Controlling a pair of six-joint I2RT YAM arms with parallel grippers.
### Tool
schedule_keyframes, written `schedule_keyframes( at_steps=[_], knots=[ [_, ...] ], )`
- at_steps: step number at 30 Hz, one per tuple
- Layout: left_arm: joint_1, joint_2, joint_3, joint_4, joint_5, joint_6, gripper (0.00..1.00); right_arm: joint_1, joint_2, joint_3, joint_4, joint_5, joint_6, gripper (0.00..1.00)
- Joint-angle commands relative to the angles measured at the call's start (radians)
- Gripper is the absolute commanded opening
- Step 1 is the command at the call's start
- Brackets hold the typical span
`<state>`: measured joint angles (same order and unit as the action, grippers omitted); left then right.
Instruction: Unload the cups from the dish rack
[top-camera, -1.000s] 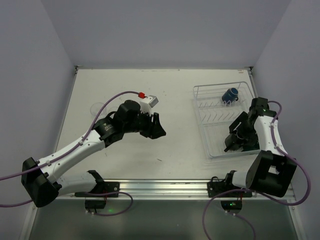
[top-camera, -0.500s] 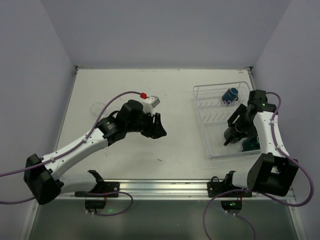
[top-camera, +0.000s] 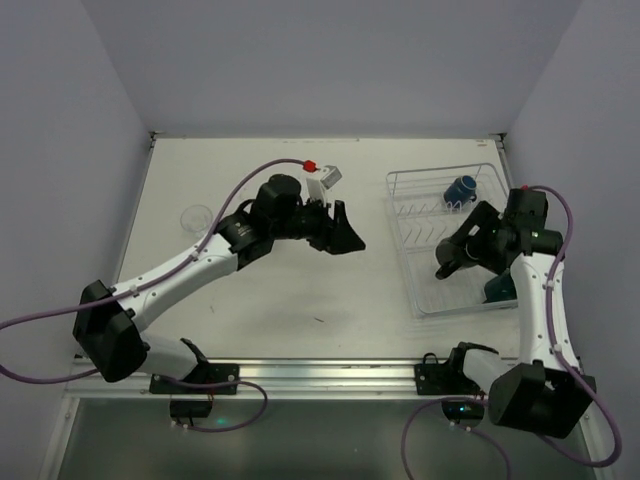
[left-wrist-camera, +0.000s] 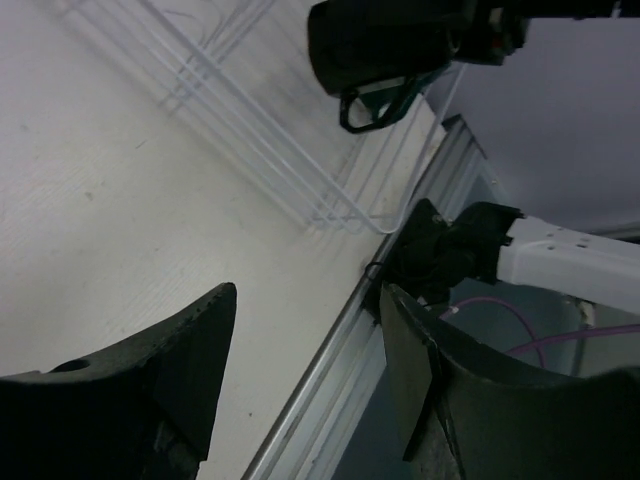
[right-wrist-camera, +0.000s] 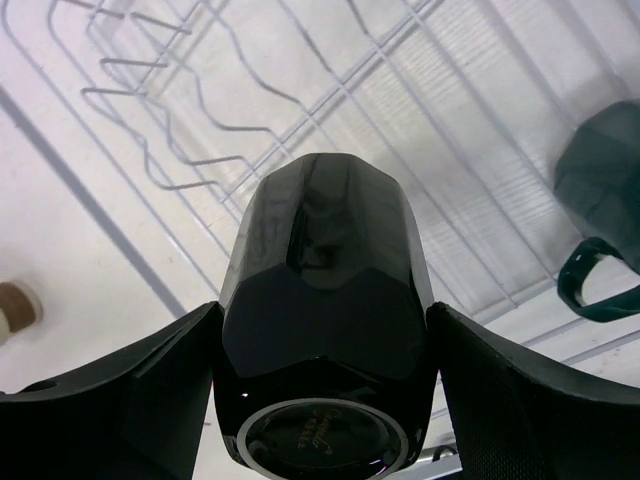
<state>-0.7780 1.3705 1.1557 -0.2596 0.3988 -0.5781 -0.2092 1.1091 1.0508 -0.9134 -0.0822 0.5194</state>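
The white wire dish rack (top-camera: 400, 215) stands at the right of the table. In its far corner lies a blue cup (top-camera: 460, 190), and at its near right sits a dark teal mug (top-camera: 500, 290) (right-wrist-camera: 600, 190). My right gripper (top-camera: 460, 250) (right-wrist-camera: 322, 312) is shut on a glossy black faceted cup (top-camera: 445, 264) (right-wrist-camera: 325, 290), held tilted above the rack's wires (right-wrist-camera: 300, 100). My left gripper (top-camera: 342, 238) (left-wrist-camera: 305, 340) hangs open and empty over the table left of the rack. In the left wrist view the rack's near corner (left-wrist-camera: 330, 205) and the black cup (left-wrist-camera: 385, 45) show ahead.
A faint clear glass (top-camera: 193, 215) stands on the table at the far left. The metal rail (top-camera: 330, 372) runs along the near edge, with both arm bases on it. Grey walls close in the table on three sides.
My right gripper has lifted the black cup up from the rack's near end and moved it a little toward the far side. My left arm has reached right toward the rack, its jaws a little wider.
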Motion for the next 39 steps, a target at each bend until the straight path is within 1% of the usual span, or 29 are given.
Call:
schedule_keyframes(
  at_steps=[1, 2, 3, 4, 5, 6, 7, 8, 9, 10, 13, 14, 15, 18, 22, 29, 39],
  knots=[
    [0.057, 0.057, 0.032, 0.268, 0.252, -0.126, 0.64, 0.005, -0.089, -0.015, 0.068, -0.148, 0.001, 0.0],
    [0.071, 0.077, 0.024, 0.343, 0.303, -0.167, 0.64, 0.005, -0.104, -0.015, 0.067, -0.169, 0.002, 0.0],
    [0.092, 0.096, 0.016, 0.481, 0.348, -0.259, 0.64, 0.005, -0.132, -0.012, 0.065, -0.212, 0.002, 0.0],
    [0.1, 0.139, 0.009, 0.543, 0.424, -0.306, 0.65, 0.005, -0.144, -0.008, 0.062, -0.229, 0.004, 0.0],
    [0.108, 0.159, 0.006, 0.601, 0.449, -0.346, 0.65, 0.005, -0.155, -0.002, 0.059, -0.247, 0.005, 0.0],
    [0.114, 0.176, 0.003, 0.706, 0.466, -0.421, 0.66, 0.005, -0.164, 0.017, 0.053, -0.267, 0.002, 0.0],
    [0.12, 0.205, -0.007, 0.755, 0.489, -0.458, 0.66, 0.005, -0.178, 0.028, 0.038, -0.296, 0.002, 0.0],
    [0.123, 0.22, -0.008, 0.829, 0.497, -0.491, 0.66, 0.005, -0.187, 0.037, 0.036, -0.319, 0.002, 0.0],
    [0.123, 0.232, -0.007, 0.864, 0.505, -0.549, 0.67, 0.005, -0.195, 0.052, 0.033, -0.347, 0.002, 0.0],
    [0.123, 0.258, -0.01, 0.935, 0.514, -0.613, 0.67, 0.005, -0.207, 0.061, 0.033, -0.399, 0.007, 0.0],
    [0.121, 0.3, -0.046, 1.103, 0.518, -0.747, 0.68, 0.005, -0.215, 0.071, 0.041, -0.493, -0.001, 0.0],
    [0.121, 0.311, -0.051, 1.153, 0.52, -0.784, 0.68, 0.005, -0.219, 0.074, 0.048, -0.545, -0.007, 0.0],
    [0.121, 0.318, -0.057, 1.231, 0.52, -0.848, 0.69, 0.005, -0.222, 0.072, 0.057, -0.576, -0.01, 0.0],
    [0.12, 0.341, -0.074, 1.307, 0.505, -0.917, 0.69, 0.005, -0.226, 0.061, 0.116, -0.681, -0.006, 0.0],
    [0.115, 0.364, -0.074, 1.32, 0.494, -0.948, 0.69, 0.014, -0.219, 0.055, 0.159, -0.754, 0.016, 0.0],
    [0.114, 0.364, -0.054, 1.167, 0.457, -0.858, 0.7, 0.031, -0.227, 0.067, 0.199, -0.824, 0.054, 0.0],
    [0.103, 0.383, -0.03, 1.157, 0.442, -0.865, 0.7, 0.062, -0.23, 0.06, 0.278, -0.893, 0.105, 0.0]
  ],
)
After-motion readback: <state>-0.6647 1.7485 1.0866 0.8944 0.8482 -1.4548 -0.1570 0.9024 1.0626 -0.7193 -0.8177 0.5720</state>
